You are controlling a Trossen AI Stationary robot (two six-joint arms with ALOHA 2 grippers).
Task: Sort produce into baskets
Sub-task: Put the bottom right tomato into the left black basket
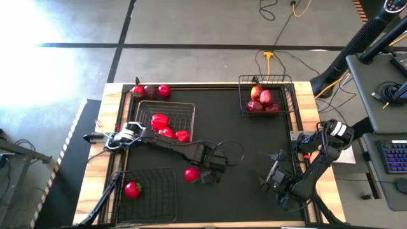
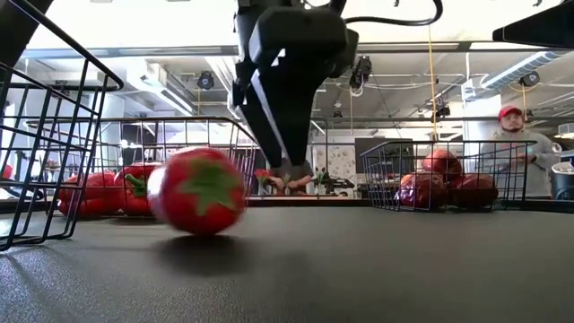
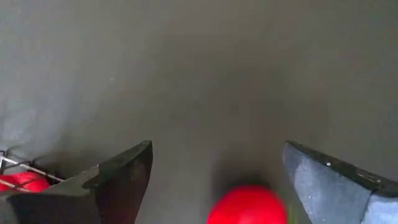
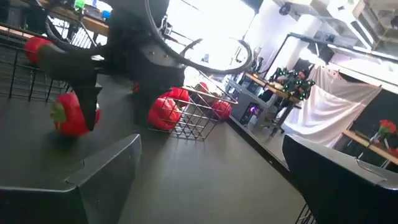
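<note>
A round green-topped tomato [image 1: 192,173] lies on the black table mat, also in the low view [image 2: 199,190]. My left gripper [image 1: 203,176] hangs open just right of it, pointing down. In the left wrist view the tomato [image 3: 249,205] shows between the spread fingers [image 3: 217,155] without touching them. My right gripper [image 1: 272,170] waits open and empty at the near right, and it also shows in its own wrist view [image 4: 211,149]. The near-left basket [image 1: 166,198] holds one tomato [image 1: 132,189]. The middle-left basket [image 1: 191,109] holds red peppers [image 1: 166,127]. The far-right basket [image 1: 243,89] holds apples [image 1: 262,100].
Three loose fruits [image 1: 151,91] lie in a row at the table's far left corner. Bare mat lies between the baskets in the middle of the table. A person [image 2: 516,135] stands in the room beyond the far edge.
</note>
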